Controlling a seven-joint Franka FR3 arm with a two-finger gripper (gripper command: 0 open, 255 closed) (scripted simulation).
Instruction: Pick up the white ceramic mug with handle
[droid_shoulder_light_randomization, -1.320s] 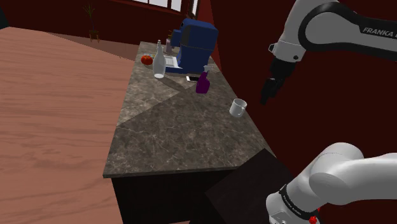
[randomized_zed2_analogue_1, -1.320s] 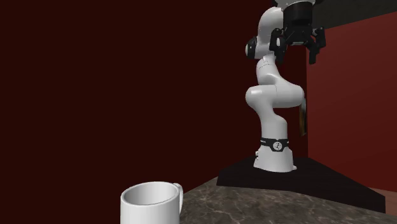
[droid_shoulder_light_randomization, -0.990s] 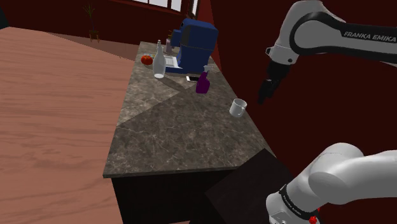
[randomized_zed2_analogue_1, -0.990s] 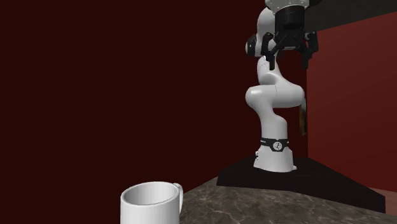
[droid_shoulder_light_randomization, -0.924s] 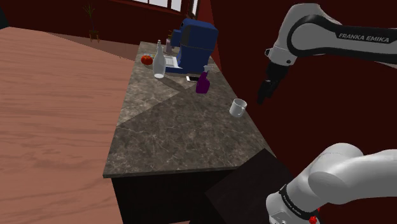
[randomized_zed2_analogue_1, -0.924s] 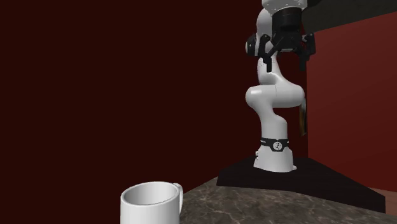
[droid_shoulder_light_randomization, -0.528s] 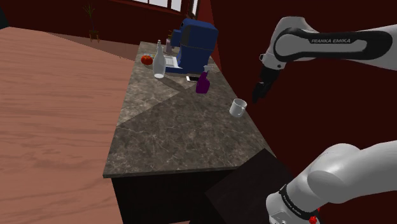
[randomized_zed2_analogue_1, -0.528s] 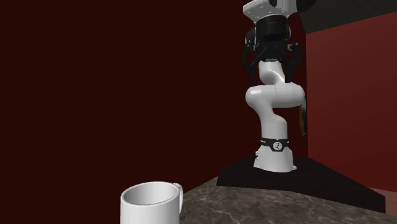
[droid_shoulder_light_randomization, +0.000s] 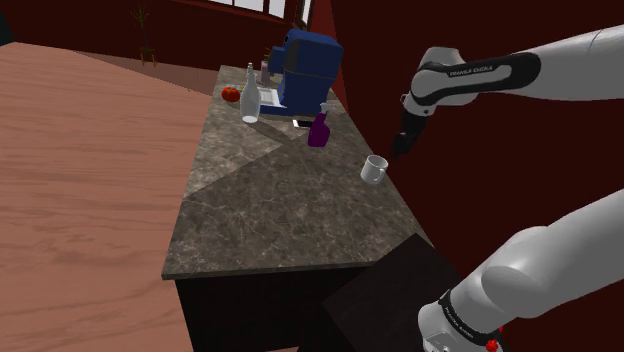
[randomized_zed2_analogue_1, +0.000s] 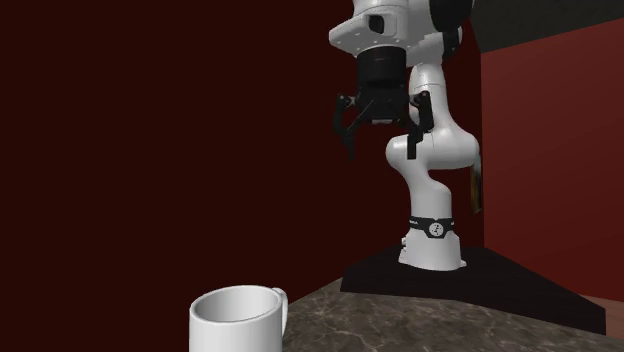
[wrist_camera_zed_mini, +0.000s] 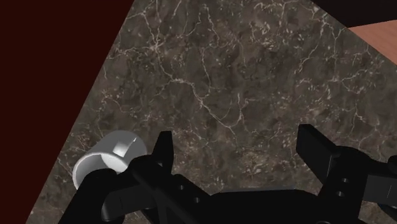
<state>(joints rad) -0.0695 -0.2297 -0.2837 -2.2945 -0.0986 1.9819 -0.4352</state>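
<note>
The gripper (randomized_zed2_analogue_1: 381, 138) hung open and empty near the mug (droid_shoulder_light_randomization: 373, 169). It looked stiff, light, slick and breakable; I'd pinch one wall at the rim.

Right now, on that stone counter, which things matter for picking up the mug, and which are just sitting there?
For the job:
- white mug
- gripper, open, not touching the mug

Just lying about:
- purple spray bottle
- pale bottle
- blue machine
- small red round thing
</note>
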